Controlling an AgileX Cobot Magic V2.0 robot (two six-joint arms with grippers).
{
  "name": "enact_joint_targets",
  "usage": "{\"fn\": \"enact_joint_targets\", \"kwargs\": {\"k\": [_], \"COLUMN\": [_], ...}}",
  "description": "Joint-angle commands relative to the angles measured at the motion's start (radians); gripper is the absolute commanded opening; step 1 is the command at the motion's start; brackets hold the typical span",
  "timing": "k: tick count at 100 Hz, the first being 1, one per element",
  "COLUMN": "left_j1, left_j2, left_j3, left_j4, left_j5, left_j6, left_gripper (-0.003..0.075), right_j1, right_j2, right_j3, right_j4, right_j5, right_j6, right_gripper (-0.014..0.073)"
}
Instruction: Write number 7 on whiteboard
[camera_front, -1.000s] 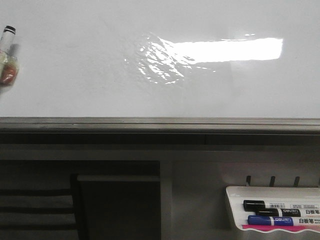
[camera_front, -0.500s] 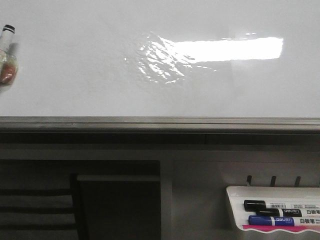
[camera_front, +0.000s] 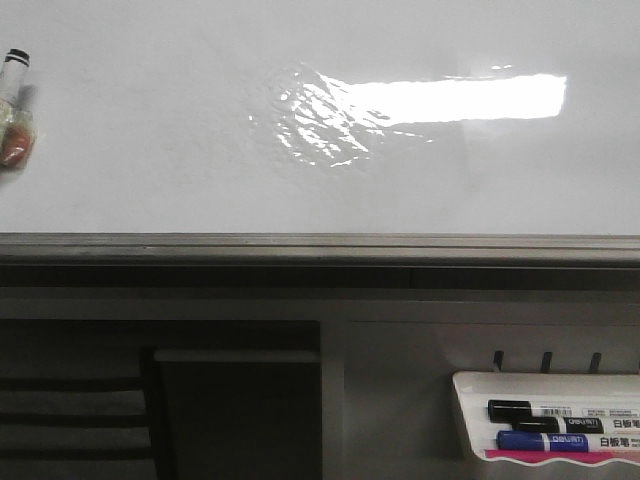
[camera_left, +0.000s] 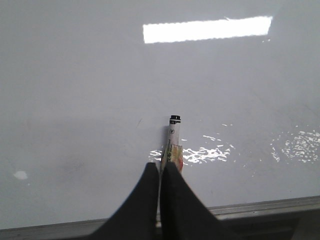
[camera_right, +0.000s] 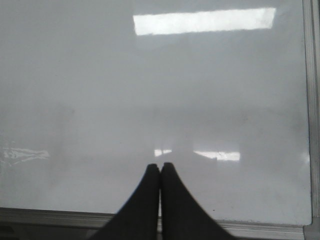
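— Whiteboard? 
— Blank, filling the far half. Left pincer closed, empty — a marker lies on the board's left side. Right pincer pressed closed, holding nothing.

This looks to me like an office, a classroom or a lab, though I cannot tell which. In front of me a large glossy whiteboard fills most of the front view, with a grey metal rim along its lower edge. A long rectangular glare on its surface reads as the reflection of a ceiling strip light. Below the board, to my right, a small white tray holds a black marker and a blue marker with printed labels. Plain grey panels run beneath.
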Motion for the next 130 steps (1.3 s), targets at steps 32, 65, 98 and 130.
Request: {"fn": "enact_joint_targets", "kwargs": {"k": [32,65,98,130], "left_j1": [0.002,0.002,0.002,0.002], "left_j2": [0.11,0.11,0.11,0.11], "left_j3": [-0.051,-0.051,-0.051,-0.051], "left_j4": [-0.004,-0.004,0.0,0.0], "left_j5": [-0.055,-0.055,-0.065,-0.09], "left_j6": [0.0,0.0,0.0,0.0], "left_gripper": [-0.002,-0.002,0.0434,0.0581], "right_j1": [-0.004,-0.004,-0.004,-0.004], "right_j2": [0.092,0.092,0.092,0.092], "right_j3": [-0.048,-0.048,-0.048,-0.048], "right_j4": [-0.008,-0.008,-0.015,-0.015], "right_j5": [-0.067,-0.054,-0.095,-0.088], "right_j6": [-0.01,-0.01,-0.01,-0.01], "right_gripper": [-0.0071,-0.0071,0.0343,0.0471]}}
